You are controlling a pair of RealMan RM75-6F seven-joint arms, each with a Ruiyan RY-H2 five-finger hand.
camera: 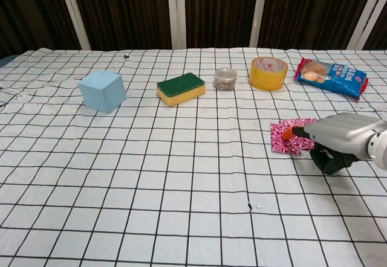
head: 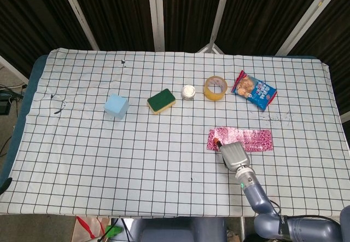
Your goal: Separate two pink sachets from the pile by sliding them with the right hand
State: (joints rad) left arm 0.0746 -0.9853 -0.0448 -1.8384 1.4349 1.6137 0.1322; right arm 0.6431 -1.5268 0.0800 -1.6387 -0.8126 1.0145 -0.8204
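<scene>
The pink sachets [head: 252,139] lie as a shiny strip right of the table's middle. Their left end [camera: 283,138] sticks out toward the left. My right hand [head: 234,155] comes in from the near edge, and an orange-tipped fingertip [camera: 288,133] presses on that left end. In the chest view the right hand [camera: 343,139] shows its silver back, with the dark remaining fingers curled under it. The hand hides how the sachets overlap. My left hand shows in neither view.
Along the far side stand a light blue cube [head: 116,107], a green and yellow sponge [head: 161,101], a small jar [head: 188,92], a yellow tape roll [head: 215,87] and a blue snack packet [head: 254,90]. The checked cloth [head: 109,160] covers the table.
</scene>
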